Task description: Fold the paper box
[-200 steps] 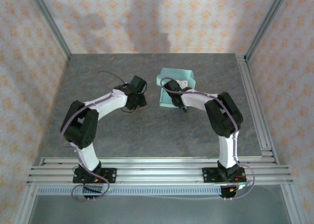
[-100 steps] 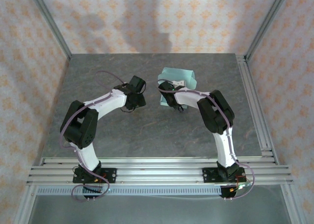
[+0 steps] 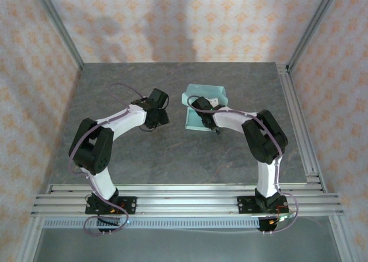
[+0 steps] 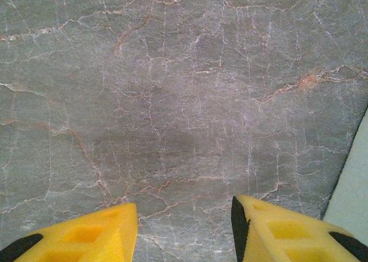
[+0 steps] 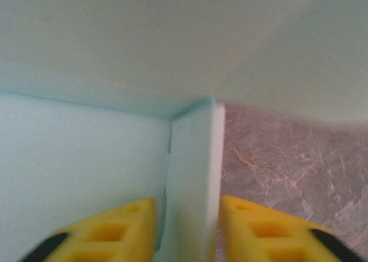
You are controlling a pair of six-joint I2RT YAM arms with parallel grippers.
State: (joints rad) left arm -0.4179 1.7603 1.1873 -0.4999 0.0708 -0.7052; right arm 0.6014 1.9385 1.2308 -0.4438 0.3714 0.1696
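The paper box is pale mint-green card, partly folded, lying on the table right of centre with its back wall raised. My right gripper reaches into it from the near side. In the right wrist view an upright wall of the paper box stands between the yellow fingers of the right gripper, which is open, with a slim gap beside the left finger. My left gripper hovers to the left of the box. It is open over bare table in the left wrist view, with the box's edge at far right.
The grey marble table is bounded by patterned walls at the back and sides. An aluminium rail runs along the right edge, and the mounting rails cross the near edge.
My right gripper's jaws have parted from a tight grip on the box wall. The box has slid slightly left and toward the near side. The left arm has barely moved.
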